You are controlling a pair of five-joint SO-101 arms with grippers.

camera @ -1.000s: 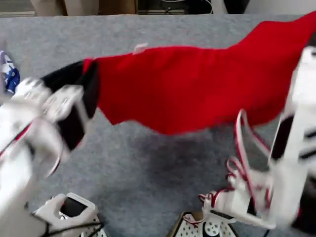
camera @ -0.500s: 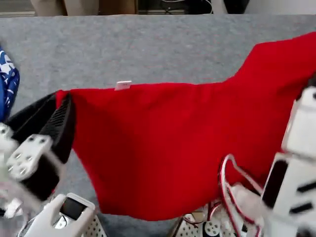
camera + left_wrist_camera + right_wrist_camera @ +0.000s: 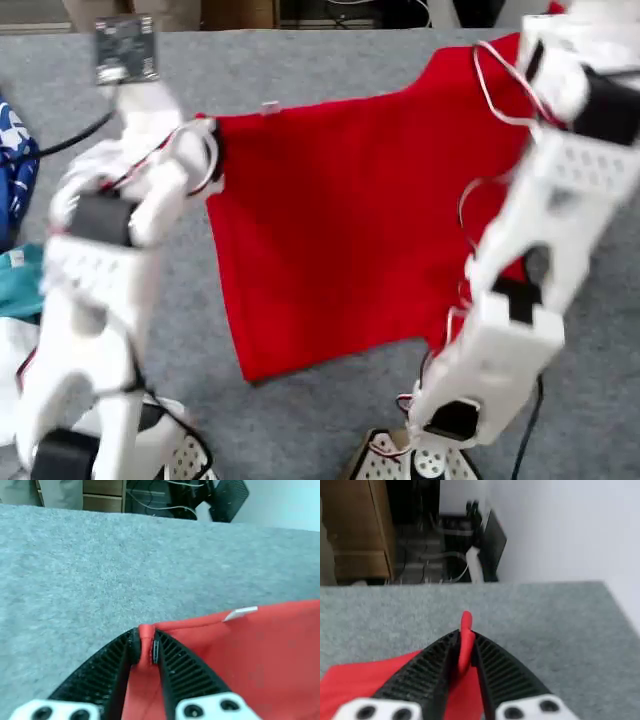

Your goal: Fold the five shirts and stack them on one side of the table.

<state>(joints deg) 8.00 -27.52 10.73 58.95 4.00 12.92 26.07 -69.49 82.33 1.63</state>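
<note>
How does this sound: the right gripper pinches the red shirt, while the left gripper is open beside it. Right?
Not quite. The left gripper is not open: the left wrist view shows it shut on a corner of the red shirt. The rest holds: the right gripper does pinch the shirt, at another edge.

Soft, bright, even light lies on the grey worktop (image 3: 330, 90) and red shirt (image 3: 350, 230). Beyond the right arm's jaws the white wall (image 3: 560, 530) glows, the corner (image 3: 430, 540) beside it dim.

L arm (image 3: 100, 260), R arm (image 3: 540, 230) at far corners of red shirt (image 3: 350, 220) over table (image 3: 320, 60).
</note>
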